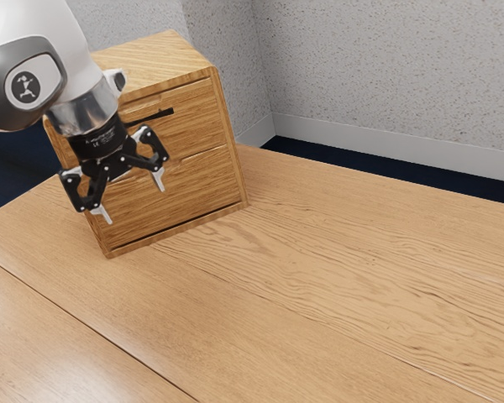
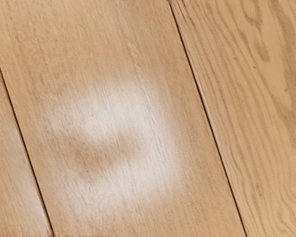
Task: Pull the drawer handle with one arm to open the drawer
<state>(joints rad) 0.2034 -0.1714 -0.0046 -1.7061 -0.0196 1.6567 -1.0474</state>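
Exterior view: in the upper left of the frame the wooden cabinet point(image 1: 197, 176) stands on the desk point(image 1: 336, 277), and its upper drawer point(image 1: 189, 113) looks shut. The drawer handle point(image 1: 144, 109) is a short bar lying across that front, rising slightly toward the frame's right. The black fingers point(image 1: 159, 179) hang before the cabinet, spread wide with nothing between them, tips aimed down. The handle sits above them, about level with the wrist, so they likely must rise and turn toward it.

Wrist view: desk point(image 2: 227, 74) planks with a pale blurred patch.
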